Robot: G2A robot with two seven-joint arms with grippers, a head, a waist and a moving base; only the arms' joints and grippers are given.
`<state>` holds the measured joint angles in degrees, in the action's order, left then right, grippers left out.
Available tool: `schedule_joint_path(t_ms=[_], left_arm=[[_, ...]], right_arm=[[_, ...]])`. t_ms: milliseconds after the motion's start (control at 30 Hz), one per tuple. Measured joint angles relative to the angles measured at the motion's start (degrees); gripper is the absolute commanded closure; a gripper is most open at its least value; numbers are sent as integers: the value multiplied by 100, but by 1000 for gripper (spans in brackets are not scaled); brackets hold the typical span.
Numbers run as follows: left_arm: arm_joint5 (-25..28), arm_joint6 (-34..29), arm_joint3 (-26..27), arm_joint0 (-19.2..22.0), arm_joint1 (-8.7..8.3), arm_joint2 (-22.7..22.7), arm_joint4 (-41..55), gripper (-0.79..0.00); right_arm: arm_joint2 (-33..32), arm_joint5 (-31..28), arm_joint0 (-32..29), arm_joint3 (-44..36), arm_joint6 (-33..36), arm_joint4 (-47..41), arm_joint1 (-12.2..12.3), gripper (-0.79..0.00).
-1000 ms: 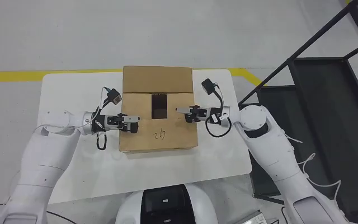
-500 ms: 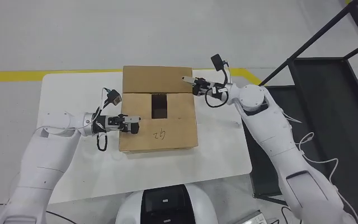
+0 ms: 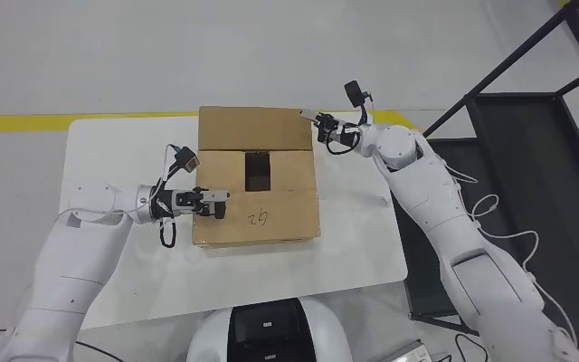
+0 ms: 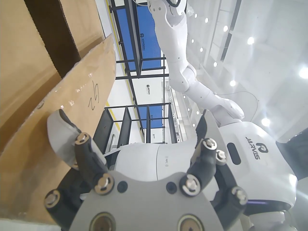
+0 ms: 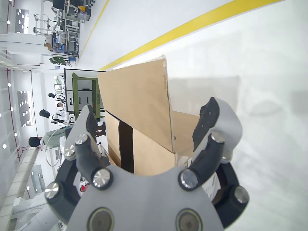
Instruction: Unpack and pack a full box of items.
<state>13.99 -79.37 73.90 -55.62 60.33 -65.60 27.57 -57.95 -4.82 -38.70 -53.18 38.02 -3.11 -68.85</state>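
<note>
At nine o'clock of the brown cardboard box [image 3: 258, 215] our left tool [image 3: 220, 201] gapes, right tool [image 3: 314, 119] too; we judge its flap edges light, stiff grips.

The dark gap [image 3: 258, 171] in the top of the box [image 3: 271, 217] was too dark to show what lay inside. In the left wrist view, the box ran off the picture's edge, so its sides were cut off.
</note>
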Motion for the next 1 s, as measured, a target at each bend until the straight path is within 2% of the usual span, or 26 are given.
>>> schedule_joint_path(t_ms=[133,300,567,767,1000], left_arm=[[-25,20,53,3,-2,32,-27,-785],[-44,45,89,-15,-11,40,-41,-785],[-43,45,40,-21,4,140,22,-785],[-35,17,-51,77,34,272,32,-785],[10,10,-105,116,41,312,52,-785]], right_arm=[[247,-100,210,317,83,-138,-149,-785],[272,-616,348,663,484,-668,-259,-785],[-127,-1529,139,692,1162,-979,-123,-785],[-619,-1813,-489,-138,1339,-799,124,-785],[-1395,-1771,-1637,-1810,1230,-459,428,-785]])
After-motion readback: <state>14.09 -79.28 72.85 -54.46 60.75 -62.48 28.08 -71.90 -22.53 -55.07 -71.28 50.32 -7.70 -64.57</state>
